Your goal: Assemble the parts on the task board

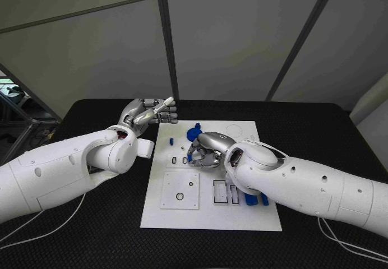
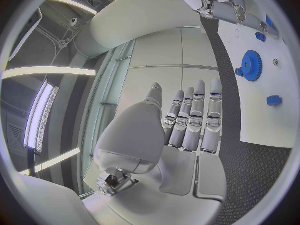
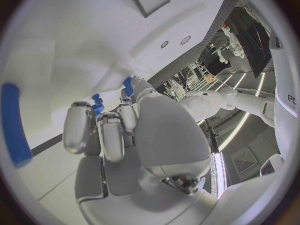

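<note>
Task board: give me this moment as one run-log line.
left hand: raised beside board, empty | right hand: fingers curled on task board, grip unclear | blue gear: on board

Left hand (image 1: 148, 115) raised, fingers straight; right hand (image 1: 207, 150) curled downward.

Blue parts (image 1: 254, 200) on white task board (image 1: 212, 216)
</note>
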Controlling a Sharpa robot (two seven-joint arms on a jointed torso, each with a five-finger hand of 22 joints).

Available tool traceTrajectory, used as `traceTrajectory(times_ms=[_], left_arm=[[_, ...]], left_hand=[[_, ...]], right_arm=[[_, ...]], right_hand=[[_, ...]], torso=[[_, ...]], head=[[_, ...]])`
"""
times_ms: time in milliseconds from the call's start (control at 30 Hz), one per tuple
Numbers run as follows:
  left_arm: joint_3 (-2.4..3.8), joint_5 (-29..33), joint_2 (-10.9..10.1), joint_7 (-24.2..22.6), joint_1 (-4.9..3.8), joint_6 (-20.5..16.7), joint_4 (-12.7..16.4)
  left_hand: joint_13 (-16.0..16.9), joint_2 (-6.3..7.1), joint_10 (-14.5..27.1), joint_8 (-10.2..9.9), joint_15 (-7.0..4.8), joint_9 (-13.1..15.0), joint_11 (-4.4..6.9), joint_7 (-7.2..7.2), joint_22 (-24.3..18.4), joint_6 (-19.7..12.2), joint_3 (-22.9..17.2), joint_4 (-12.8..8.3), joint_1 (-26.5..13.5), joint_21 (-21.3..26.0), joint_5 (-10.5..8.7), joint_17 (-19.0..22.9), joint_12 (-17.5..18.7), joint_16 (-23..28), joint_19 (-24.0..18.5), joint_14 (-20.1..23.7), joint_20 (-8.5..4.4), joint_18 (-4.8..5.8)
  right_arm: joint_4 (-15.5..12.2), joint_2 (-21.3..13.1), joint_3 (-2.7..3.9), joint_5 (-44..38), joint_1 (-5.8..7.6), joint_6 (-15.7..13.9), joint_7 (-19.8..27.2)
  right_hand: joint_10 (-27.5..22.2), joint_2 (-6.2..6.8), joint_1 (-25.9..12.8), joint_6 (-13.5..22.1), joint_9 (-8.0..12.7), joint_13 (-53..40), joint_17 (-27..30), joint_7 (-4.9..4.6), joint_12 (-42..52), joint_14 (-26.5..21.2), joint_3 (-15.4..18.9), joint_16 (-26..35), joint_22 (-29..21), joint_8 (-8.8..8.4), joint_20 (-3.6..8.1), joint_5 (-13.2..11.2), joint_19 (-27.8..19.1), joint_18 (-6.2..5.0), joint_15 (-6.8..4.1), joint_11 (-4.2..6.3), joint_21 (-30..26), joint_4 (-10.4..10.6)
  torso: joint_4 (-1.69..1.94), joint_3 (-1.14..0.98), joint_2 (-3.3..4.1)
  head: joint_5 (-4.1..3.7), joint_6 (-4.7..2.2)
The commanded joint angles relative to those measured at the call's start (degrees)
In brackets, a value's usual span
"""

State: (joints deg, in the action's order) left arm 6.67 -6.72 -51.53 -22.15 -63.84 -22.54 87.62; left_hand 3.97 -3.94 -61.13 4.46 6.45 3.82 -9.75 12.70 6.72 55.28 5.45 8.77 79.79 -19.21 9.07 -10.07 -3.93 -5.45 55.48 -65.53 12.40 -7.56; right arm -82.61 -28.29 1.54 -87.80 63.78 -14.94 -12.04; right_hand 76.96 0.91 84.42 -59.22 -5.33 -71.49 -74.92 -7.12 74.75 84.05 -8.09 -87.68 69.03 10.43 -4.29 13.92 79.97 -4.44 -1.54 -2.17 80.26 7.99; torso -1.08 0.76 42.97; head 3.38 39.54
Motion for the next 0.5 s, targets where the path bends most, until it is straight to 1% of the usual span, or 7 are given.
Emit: traceTrajectory(times_ms=[33,233,500], left_arm=[[0.06,-0.1,0.1,-0.2,-0.11,0.7,0.0],[0.06,-0.1,0.1,-0.2,-0.11,0.8,-0.1],[0.06,-0.1,0.2,-0.1,-0.11,0.9,-0.1]], left_hand=[[-0.1,-0.65,0.2,-0.3,0.29,0.0,0.0,0.32,-0.1,0.0,-0.2,-0.2,0.1,0.2,-0.35,-0.1,0.2,0.2,0.2,0.1,0.3,-2.89],[-0.1,-0.65,0.2,-0.3,0.29,0.0,0.0,0.32,-0.1,0.0,-0.2,-0.2,0.1,0.2,-0.35,-0.1,0.2,0.2,0.2,0.1,0.3,-2.89],[0.0,-0.67,0.2,-0.3,0.28,0.0,0.01,0.31,-0.1,0.0,-0.2,-0.2,0.1,0.2,-0.37,-0.1,0.2,0.3,0.2,0.1,0.3,-2.89]], right_arm=[[0.4,0.1,-0.08,-1.0,-0.11,1.3,-0.9],[0.7,0.3,-0.09,-1.3,-0.16,1.5,-1.1],[0.8,0.3,-0.09,-1.6,-0.24,2.8,-1.4]], right_hand=[[0.1,0.16,-0.6,-0.4,-0.1,0.2,-10.9,0.02,-0.1,5.0,-0.3,-0.1,-0.1,0.07,-0.02,-0.2,0.2,0.37,-0.3,-0.1,0.1,0.0],[-0.1,0.31,-0.7,-0.1,0.0,0.4,-10.9,-0.07,-0.3,5.0,-0.4,-0.1,-0.1,-0.11,-0.04,-0.3,0.2,0.35,-0.26,-0.16,0.1,0.0],[-0.7,0.85,-1.0,1.0,0.3,1.0,-10.9,-0.52,-1.0,5.0,-0.6,-0.1,-0.2,-0.86,-0.19,-0.4,0.1,0.35,-0.02,-0.51,0.0,-0.3]], torso=[[0.0,0.02,0.0],[-0.06,0.0,-0.01],[-0.05,-0.03,-0.02]], head=[[0.06,0.05],[0.11,0.15],[-0.03,0.19]])
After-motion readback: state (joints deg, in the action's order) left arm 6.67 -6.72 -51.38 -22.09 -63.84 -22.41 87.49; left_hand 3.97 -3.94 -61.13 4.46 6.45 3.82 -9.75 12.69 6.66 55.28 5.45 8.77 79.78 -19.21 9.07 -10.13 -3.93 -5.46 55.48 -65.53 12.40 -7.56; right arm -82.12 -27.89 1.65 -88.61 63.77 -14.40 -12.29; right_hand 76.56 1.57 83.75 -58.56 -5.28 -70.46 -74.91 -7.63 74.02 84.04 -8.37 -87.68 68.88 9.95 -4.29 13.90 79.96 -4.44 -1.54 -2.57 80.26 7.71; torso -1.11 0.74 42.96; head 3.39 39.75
